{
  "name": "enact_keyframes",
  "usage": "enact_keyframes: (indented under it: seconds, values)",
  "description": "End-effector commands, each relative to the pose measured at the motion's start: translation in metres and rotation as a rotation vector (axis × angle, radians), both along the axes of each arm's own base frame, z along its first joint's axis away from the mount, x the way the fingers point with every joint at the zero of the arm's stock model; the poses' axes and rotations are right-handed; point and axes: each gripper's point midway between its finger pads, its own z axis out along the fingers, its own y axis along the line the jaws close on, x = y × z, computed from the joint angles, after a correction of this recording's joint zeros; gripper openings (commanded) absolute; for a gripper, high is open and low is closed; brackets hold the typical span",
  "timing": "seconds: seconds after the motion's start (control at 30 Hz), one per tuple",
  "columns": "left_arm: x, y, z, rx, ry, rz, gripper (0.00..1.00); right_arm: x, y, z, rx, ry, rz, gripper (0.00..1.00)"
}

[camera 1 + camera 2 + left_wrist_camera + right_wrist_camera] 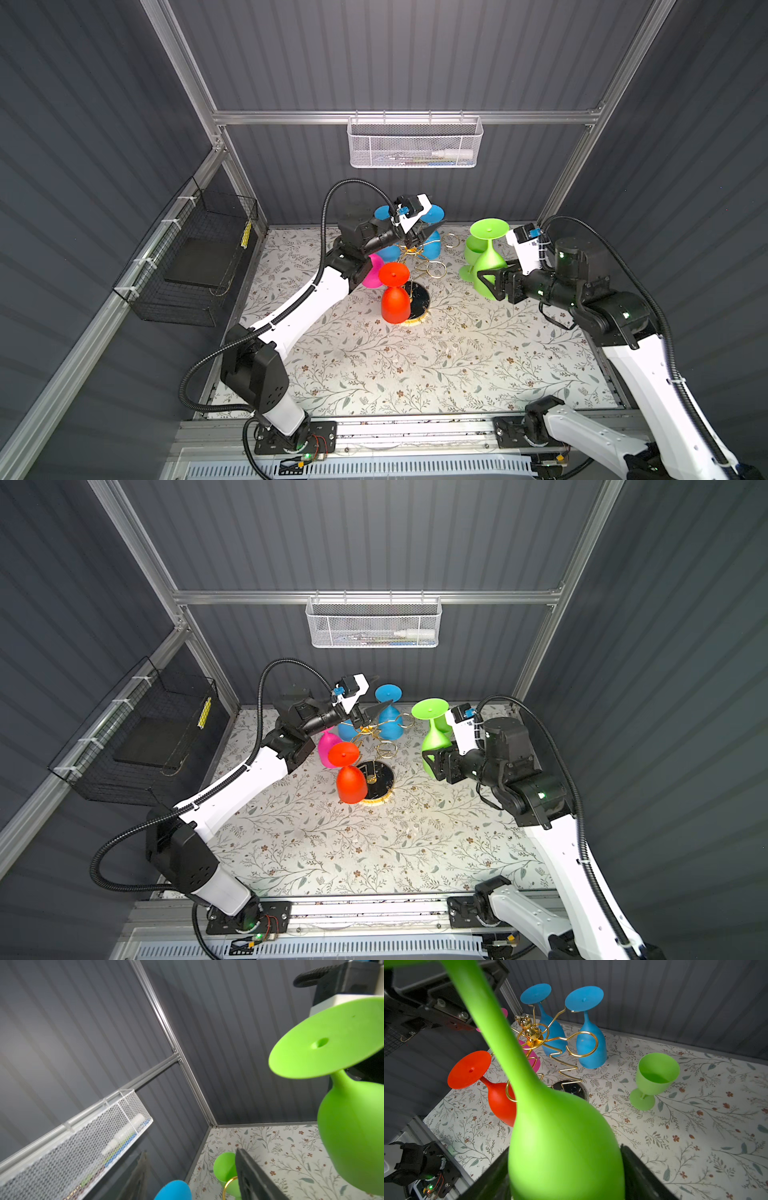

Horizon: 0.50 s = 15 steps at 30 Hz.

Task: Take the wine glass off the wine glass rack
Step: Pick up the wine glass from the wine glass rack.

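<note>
The gold wine glass rack (pixel 420 254) (pixel 376 739) (pixel 550 1040) stands on its round black base at the back middle of the table. Two blue glasses (pixel 432 243) (pixel 589 1043), a red one (pixel 395 303) and a pink one (pixel 372 270) hang upside down from it. My right gripper (pixel 492 284) (pixel 434 764) (pixel 564 1150) is shut on the bowl of an upside-down green wine glass (pixel 486 257) (pixel 353 1126) (pixel 560 1136), clear of the rack on its right. My left gripper (pixel 422 235) (pixel 191 1153) is open at the rack's top, with nothing between its fingers.
A second green glass (pixel 471 251) (pixel 654 1076) stands upright on the floral table just behind the held one. A white mesh basket (pixel 415 143) hangs on the back wall. A black wire basket (pixel 195 257) is fixed to the left wall.
</note>
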Motion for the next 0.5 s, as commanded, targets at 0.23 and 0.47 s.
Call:
enact_keyframes:
  seconds: [0.23,0.47]
  values:
    - [-0.036,-0.017,-0.009,0.080,-0.224,-0.215,0.65,-0.004,0.010,0.003,0.026,0.038,0.027,0.31]
    - [-0.045,-0.025,-0.007,0.064,-0.246,-0.273,0.61,-0.003,0.014,0.001,0.026,0.048,0.035,0.29]
